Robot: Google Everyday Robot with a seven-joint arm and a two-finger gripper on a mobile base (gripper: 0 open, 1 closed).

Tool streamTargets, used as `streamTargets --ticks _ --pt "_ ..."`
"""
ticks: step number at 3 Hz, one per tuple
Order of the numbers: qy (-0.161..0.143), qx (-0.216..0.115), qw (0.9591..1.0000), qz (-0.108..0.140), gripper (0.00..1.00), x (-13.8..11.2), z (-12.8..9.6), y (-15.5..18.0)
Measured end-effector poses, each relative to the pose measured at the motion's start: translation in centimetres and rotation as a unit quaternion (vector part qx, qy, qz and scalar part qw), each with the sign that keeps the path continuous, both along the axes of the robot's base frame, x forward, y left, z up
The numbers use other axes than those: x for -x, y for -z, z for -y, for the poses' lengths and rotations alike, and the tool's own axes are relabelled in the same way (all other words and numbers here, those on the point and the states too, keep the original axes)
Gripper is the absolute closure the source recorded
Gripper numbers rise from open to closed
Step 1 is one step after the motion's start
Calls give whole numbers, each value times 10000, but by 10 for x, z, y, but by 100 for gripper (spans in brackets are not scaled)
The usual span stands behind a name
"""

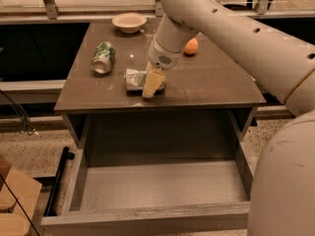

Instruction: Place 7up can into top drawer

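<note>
The 7up can, pale silver with light green marks, lies on its side on the brown tabletop near the front edge. My gripper comes down from the upper right and sits right at the can's right end, covering part of it. The top drawer is pulled out below the tabletop; its grey floor is bare and its long front panel faces me.
A darker green can lies on its side at the table's left. A white bowl stands at the back, and an orange sits behind my arm. A cardboard box is on the floor at lower left.
</note>
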State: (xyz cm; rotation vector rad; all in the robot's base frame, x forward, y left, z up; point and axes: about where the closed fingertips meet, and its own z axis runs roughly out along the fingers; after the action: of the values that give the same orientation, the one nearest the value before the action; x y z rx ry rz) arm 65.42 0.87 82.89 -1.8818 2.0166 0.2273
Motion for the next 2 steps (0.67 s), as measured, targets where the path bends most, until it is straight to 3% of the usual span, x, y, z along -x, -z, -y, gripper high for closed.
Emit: streamTargets --ticks 2 --pt "110 2 9986 523 100 46 29 -48"
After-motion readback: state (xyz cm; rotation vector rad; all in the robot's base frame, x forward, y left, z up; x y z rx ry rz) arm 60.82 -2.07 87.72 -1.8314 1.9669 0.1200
